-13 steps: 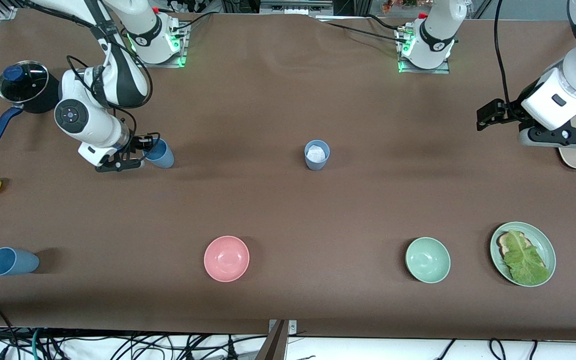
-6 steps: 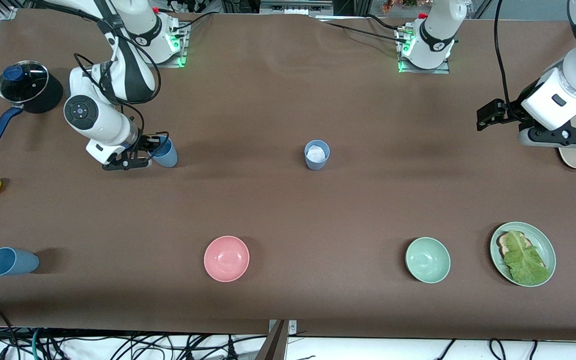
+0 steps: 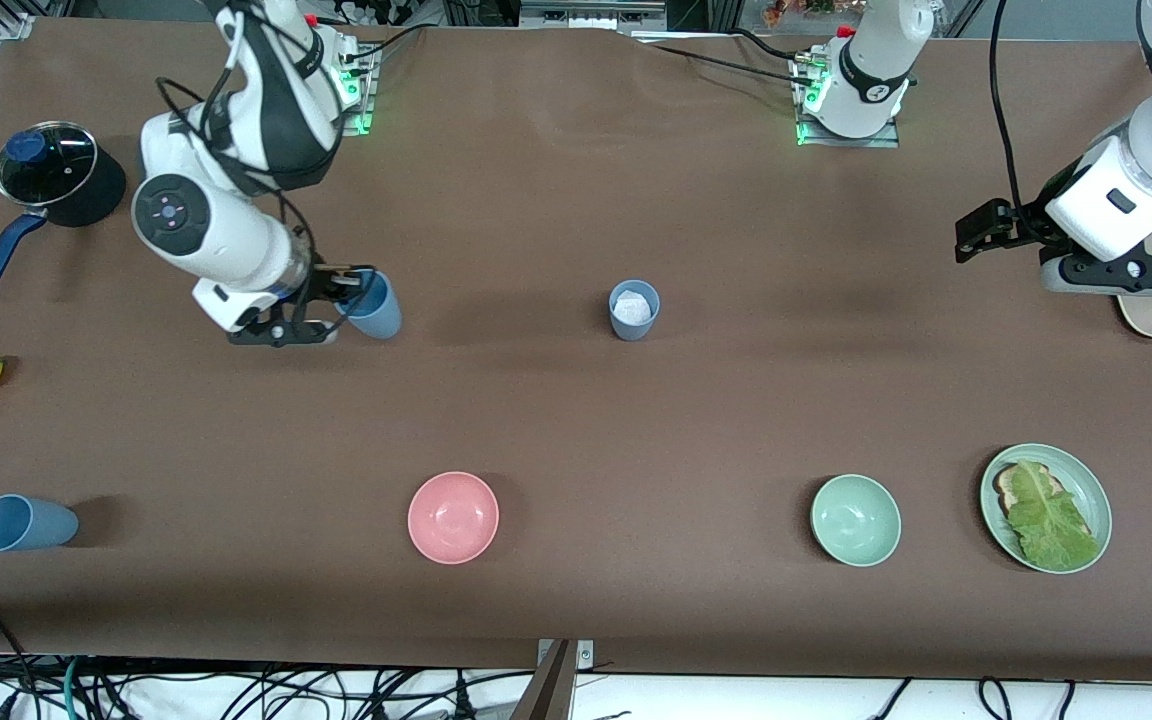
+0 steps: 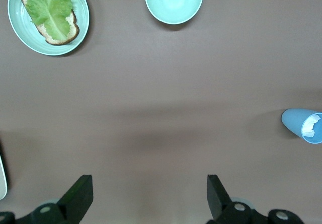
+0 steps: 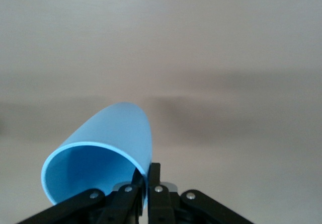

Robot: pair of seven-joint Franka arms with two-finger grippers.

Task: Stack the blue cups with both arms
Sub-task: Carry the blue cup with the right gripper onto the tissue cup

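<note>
Blue cup (image 3: pixel 376 306) rim clamped in right gripper (image 3: pixel 341 300) fingers; left gripper (image 4: pixel 148 199) fingers apart

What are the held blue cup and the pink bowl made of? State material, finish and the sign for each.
Held blue cup, pinched at its rim by the right gripper: probably plastic; matte, with a thin wall, even colour and no glare.
Pink bowl: plastic or glazed ceramic, cannot tell which; smooth with a soft sheen inside.

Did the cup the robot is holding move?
Yes. The right gripper carried its blue cup toward the cup with paper inside, which stayed put at mid-table.
</note>
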